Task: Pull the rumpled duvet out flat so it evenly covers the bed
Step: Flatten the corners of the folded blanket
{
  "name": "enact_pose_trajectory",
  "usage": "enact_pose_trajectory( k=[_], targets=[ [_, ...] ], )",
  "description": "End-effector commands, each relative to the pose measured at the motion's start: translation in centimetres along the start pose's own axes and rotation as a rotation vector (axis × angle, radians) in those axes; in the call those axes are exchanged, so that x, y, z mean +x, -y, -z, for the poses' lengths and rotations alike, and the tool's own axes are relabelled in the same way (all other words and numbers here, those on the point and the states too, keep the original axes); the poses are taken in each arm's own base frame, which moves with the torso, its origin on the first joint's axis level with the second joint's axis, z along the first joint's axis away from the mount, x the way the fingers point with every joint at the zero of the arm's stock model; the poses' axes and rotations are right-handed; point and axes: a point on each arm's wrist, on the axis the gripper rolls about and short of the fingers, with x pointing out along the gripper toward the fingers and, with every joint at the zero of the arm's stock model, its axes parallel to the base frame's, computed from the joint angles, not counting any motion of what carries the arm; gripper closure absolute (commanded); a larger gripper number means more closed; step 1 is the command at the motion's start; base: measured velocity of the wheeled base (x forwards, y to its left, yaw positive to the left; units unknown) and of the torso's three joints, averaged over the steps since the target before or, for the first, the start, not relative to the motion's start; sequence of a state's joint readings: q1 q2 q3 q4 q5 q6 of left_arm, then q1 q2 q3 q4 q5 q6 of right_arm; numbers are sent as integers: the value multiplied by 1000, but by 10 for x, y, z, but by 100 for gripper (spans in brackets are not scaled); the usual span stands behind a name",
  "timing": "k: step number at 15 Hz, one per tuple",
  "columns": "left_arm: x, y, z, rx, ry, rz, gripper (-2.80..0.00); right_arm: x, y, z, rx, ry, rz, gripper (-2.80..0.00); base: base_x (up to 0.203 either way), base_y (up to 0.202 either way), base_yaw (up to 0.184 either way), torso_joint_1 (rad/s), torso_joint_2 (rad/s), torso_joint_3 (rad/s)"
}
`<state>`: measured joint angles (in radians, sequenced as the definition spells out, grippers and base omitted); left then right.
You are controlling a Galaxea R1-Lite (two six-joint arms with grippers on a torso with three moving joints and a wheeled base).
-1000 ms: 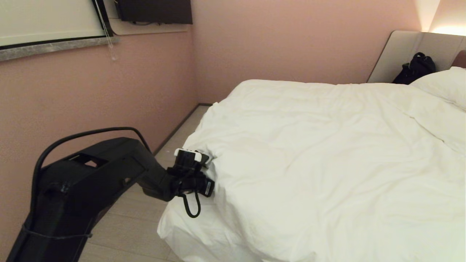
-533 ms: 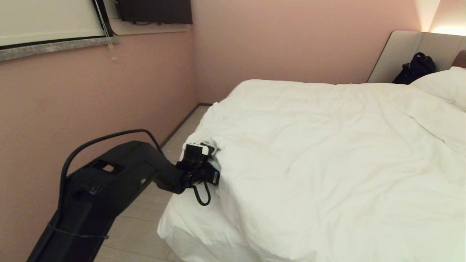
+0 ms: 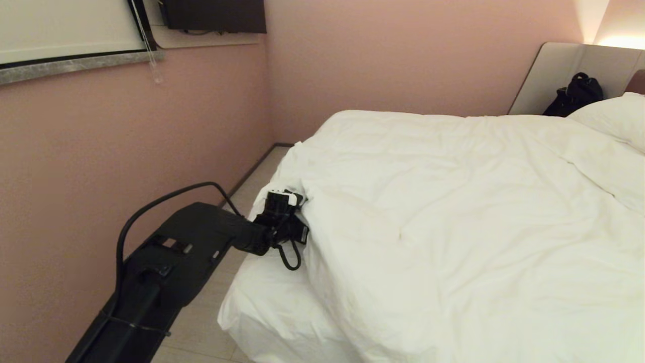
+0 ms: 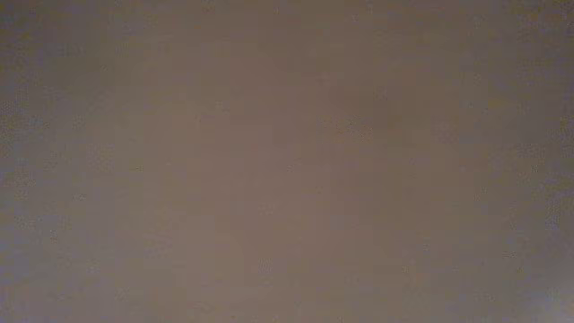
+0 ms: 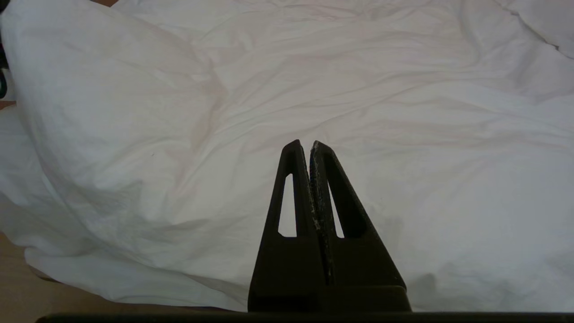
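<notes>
The duvet (image 3: 453, 217) lay wrinkled over most of the bed (image 3: 267, 307), and its near-left corner was folded back at about 8 o'clock in the head view. The left gripper (image 3: 295, 201) was at this corner, its tip hidden in the cloth, so I cannot tell how wide it stood. The right gripper (image 5: 310, 148) was closed and empty above the duvet.

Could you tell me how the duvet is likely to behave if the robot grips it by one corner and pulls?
The duvet looks soft and floppy: it lies in creases and drapes over the edge of the bed, so it would probably stretch and bunch near the grip before the whole of it follows. Its puffy folds by the left gripper suggest it is bulky yet fairly light, and should drag rather than slip.
</notes>
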<state>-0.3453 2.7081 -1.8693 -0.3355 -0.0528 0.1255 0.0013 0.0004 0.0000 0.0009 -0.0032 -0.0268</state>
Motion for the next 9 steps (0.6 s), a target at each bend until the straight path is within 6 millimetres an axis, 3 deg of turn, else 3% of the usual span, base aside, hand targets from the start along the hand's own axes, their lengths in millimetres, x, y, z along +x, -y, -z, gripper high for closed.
enact_pose_trajectory(
  k=[1,8,9],
  targets=[
    [11,0,8,-1,-27,1,-280,0,0,0,-1,0,0,0,0,0,0,0,0,0],
    [13,2,15,6,-80,10,-280,0,0,0,-1,0,0,0,0,0,0,0,0,0],
    [13,2,14,6,-74,9,0,0,0,0,-1,-2,0,0,0,0,0,0,0,0]
  ],
)
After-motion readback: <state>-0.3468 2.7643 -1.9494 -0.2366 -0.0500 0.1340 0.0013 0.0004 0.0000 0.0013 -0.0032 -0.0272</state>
